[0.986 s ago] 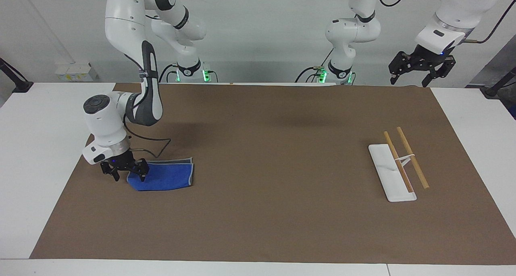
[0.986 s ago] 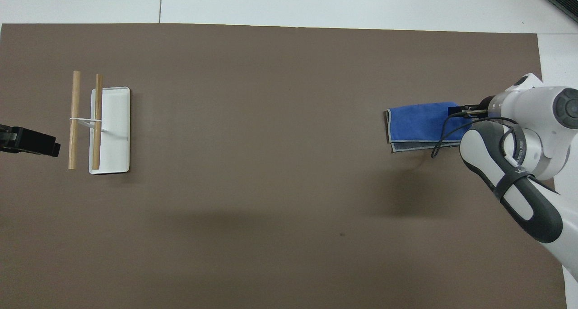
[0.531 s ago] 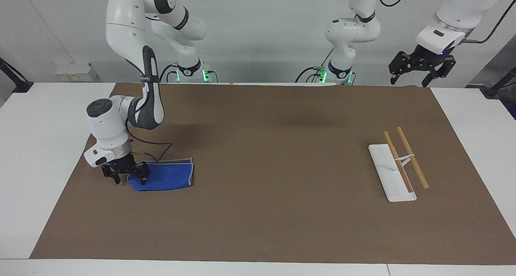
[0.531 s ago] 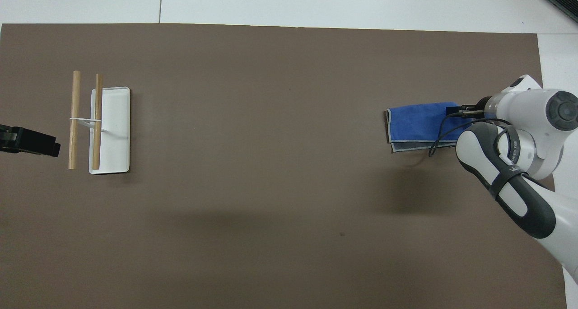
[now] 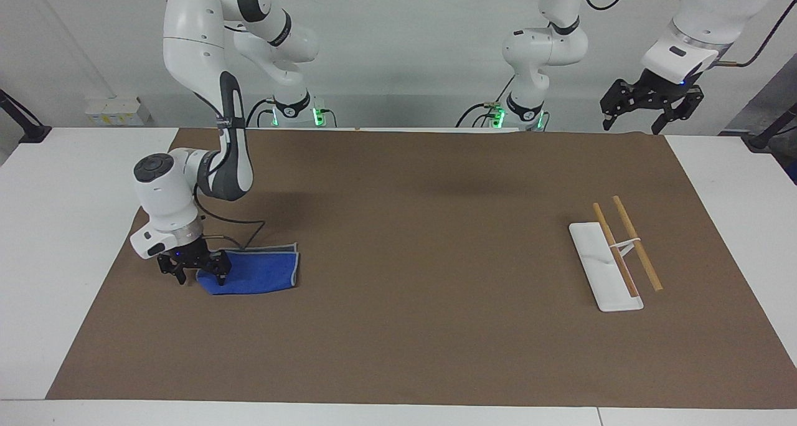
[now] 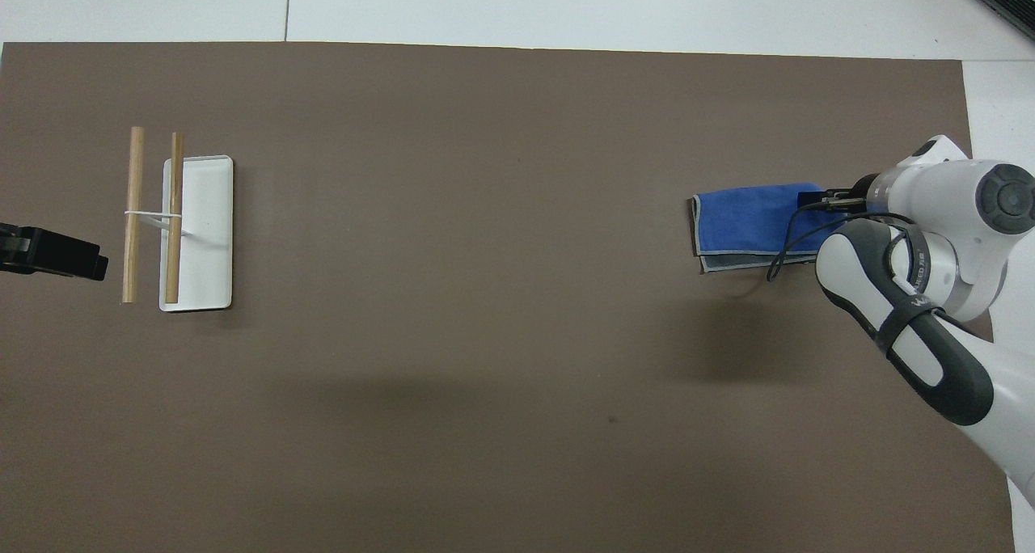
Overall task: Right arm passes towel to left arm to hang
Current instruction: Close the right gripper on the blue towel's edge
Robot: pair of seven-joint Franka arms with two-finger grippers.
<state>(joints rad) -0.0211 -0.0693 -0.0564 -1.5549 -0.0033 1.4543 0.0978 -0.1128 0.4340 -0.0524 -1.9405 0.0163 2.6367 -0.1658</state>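
Note:
The blue towel (image 5: 258, 272) (image 6: 744, 221) lies folded flat on the brown mat toward the right arm's end of the table. The right arm bends down over it, and my right gripper (image 5: 200, 278) is low at the towel's outer end. It stands open, with one finger over the blue cloth and the other over the mat beside it. In the overhead view the arm's wrist hides most of that gripper (image 6: 813, 197). My left gripper (image 5: 641, 118) (image 6: 52, 252) hangs open and empty, high over the left arm's end of the table.
A white tray (image 5: 601, 270) (image 6: 206, 230) carrying two wooden rods (image 5: 635, 242) (image 6: 133, 213) on a small stand sits toward the left arm's end. The brown mat (image 5: 405, 258) covers most of the white table.
The right arm's wrist has shifted slightly toward the towel and a little lower, then settled. The towel lies as before. The left arm has not moved.

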